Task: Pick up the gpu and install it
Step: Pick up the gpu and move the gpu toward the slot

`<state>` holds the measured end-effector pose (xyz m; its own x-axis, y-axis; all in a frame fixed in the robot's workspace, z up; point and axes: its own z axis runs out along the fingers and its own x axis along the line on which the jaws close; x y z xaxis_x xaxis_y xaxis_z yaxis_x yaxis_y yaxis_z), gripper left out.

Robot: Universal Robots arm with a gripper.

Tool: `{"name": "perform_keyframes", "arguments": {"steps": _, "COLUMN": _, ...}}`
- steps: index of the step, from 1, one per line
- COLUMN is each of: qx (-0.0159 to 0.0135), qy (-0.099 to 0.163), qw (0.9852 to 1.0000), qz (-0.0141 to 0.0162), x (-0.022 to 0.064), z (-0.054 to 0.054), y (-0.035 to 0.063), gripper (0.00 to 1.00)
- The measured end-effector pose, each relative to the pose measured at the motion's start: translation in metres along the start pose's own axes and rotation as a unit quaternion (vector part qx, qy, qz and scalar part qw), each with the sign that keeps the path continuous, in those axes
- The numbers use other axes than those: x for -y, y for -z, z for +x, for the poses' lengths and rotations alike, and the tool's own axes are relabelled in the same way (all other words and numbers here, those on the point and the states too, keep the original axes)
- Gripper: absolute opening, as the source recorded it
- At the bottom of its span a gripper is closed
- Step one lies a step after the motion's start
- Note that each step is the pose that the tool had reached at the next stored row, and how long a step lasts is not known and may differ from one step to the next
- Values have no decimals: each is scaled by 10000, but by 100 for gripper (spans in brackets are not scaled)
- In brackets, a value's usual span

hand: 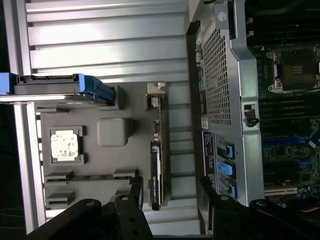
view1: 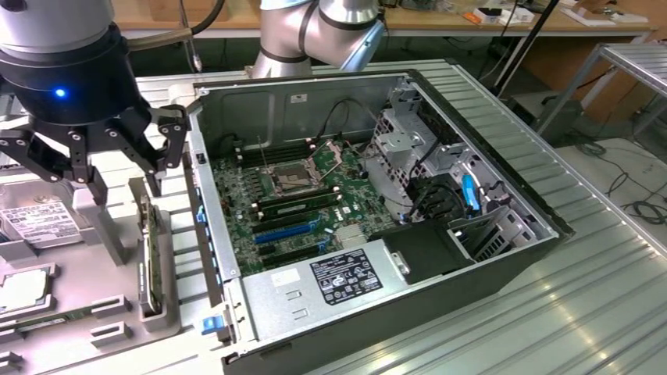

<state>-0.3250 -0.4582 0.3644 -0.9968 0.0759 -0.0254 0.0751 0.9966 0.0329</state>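
Note:
The gpu point(view1: 149, 251) stands on its long edge in a slot of the grey parts holder point(view1: 99, 273), just outside the open computer case point(view1: 312, 195). It is a thin dark card with a silvery bracket end. My gripper point(view1: 126, 187) hangs open a little above the card's far end, with nothing between its fingers. In the wrist view the gpu point(hand: 156, 165) runs lengthwise between the two black fingers point(hand: 132, 197), and the gripper point(hand: 170, 196) straddles its line without touching it. The motherboard point(view1: 302, 187) lies inside the case, with blue and black slots point(view1: 283, 231).
On the holder lie a silver hard drive point(view1: 37, 223) with a white label, a processor chip point(view1: 21, 289) and a green memory stick point(view1: 52, 320). The case's rear wall point(hand: 220, 100) rises right beside the gpu. A power supply point(view1: 333, 281) fills the near corner.

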Motion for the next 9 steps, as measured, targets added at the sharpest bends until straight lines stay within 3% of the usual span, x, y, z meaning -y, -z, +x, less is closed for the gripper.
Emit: {"name": "perform_keyframes", "arguments": {"steps": 9, "qx": 0, "qy": 0, "qw": 10000, "qz": 0, "x": 2, "z": 1, "y": -49, "gripper": 56}}
